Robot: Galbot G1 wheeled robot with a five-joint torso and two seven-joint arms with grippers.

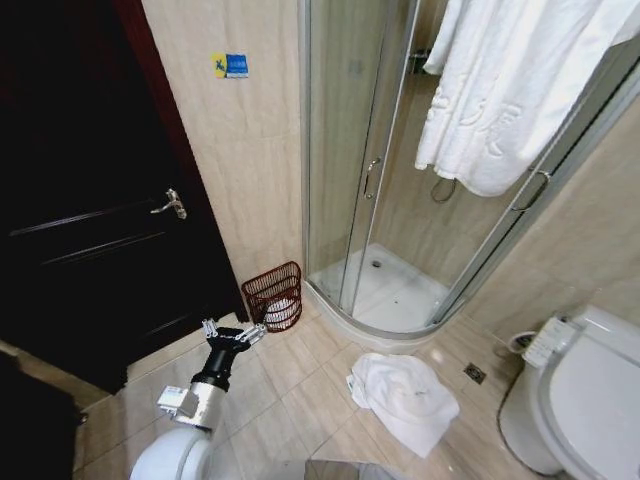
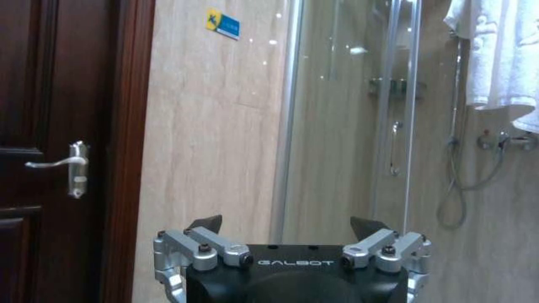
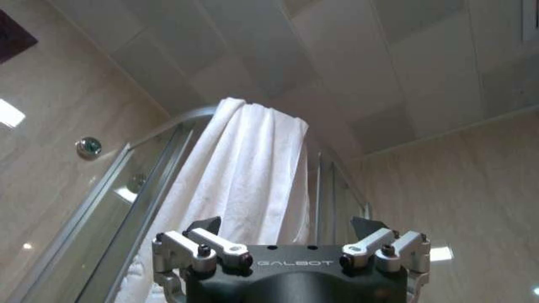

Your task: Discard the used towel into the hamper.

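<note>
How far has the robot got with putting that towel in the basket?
Barely started, by the look of it. The used towel lies crumpled on the floor tiles near the toilet, untouched. The hamper stands by the wall beside the shower. The left gripper is raised near the hamper, jaws open and empty; the right gripper points upward, also open. Picking up and dropping remain.

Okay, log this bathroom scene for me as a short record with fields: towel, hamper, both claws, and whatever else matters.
towel: white towel crumpled on the floor tiles, between the shower and the toilet
hamper: reddish-brown wire hamper on the floor by the wall, beside the shower enclosure
left claw: open, empty, raised near the hamper
right claw: open, empty, pointing up toward the ceiling and a hanging white towel
door: dark wooden door, shut
task status: towel not yet picked up
</note>
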